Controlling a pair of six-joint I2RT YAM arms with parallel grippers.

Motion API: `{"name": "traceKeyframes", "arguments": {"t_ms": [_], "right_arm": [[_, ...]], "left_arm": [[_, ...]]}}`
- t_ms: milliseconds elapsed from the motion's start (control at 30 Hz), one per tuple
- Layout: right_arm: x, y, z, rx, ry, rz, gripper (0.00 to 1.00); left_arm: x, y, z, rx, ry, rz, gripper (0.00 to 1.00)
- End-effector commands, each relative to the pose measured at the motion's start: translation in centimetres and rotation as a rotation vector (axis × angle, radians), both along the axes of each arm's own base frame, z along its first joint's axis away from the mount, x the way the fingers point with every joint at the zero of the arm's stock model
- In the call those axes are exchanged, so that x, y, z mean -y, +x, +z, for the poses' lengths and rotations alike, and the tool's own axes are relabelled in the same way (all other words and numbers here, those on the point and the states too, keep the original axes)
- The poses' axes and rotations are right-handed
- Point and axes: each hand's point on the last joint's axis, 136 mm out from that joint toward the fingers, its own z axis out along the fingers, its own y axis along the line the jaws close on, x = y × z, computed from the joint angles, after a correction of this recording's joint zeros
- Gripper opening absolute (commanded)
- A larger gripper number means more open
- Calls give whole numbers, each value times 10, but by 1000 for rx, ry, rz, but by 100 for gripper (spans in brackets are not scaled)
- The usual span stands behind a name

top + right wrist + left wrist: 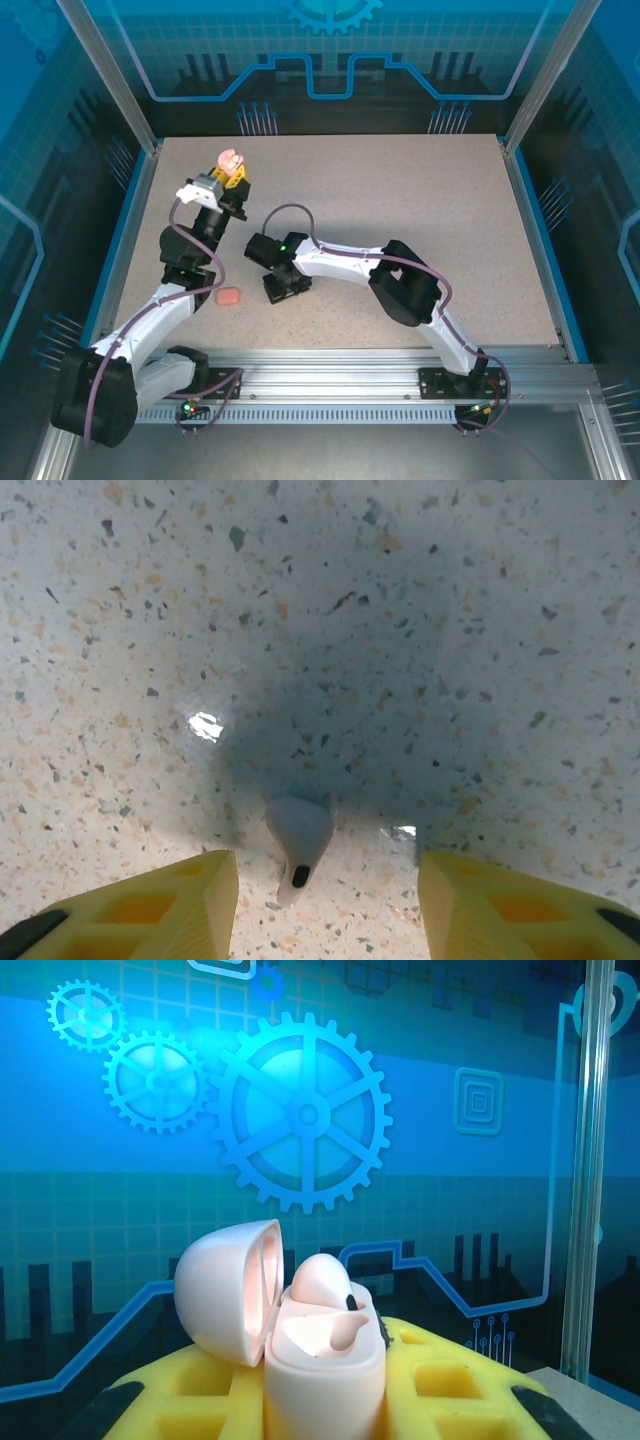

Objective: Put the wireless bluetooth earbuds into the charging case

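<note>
Left gripper [228, 180] pinching the open case [325, 1370], lid flipped back, with a pale seated earbud [325, 1295] inside, while the right gripper [330, 905] hangs spread around a loose earbud [298, 835] on the speckled table [420, 630].

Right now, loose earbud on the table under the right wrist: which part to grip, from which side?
Probably the rounded head of the earbud, straight down from above: it lies flat on the table with its thin stem toward the camera, and the right gripper straddles it, jaws apart.
</note>
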Motion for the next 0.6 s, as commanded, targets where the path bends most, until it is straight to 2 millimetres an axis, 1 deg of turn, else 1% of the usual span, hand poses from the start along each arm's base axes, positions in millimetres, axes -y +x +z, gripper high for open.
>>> {"name": "traceKeyframes", "arguments": {"t_ms": [0, 167, 300, 333, 367, 433, 567], "right_arm": [[-1, -2, -5, 0, -38, -7, 49], [-5, 2, -10, 2, -47, -18, 46], [-7, 4, -7, 11, -46, -23, 44], [-5, 4, -16, 2, -63, -24, 43], [-4, 4, -19, 1, -69, -25, 42], [-5, 4, -20, -3, -68, -27, 39], [-7, 2, -23, -12, -68, -27, 38]], "left_arm": [[-7, -7, 7, 34, -22, 14, 0], [-8, -8, 7, 37, -27, 15, 0], [-8, -9, 8, 40, -28, 12, 0], [-8, -10, 8, 40, -27, 11, 0], [-8, -10, 9, 43, -27, 11, 0], [-9, -11, 9, 44, -27, 12, 0], [-8, -11, 8, 41, -27, 10, 0]]}}
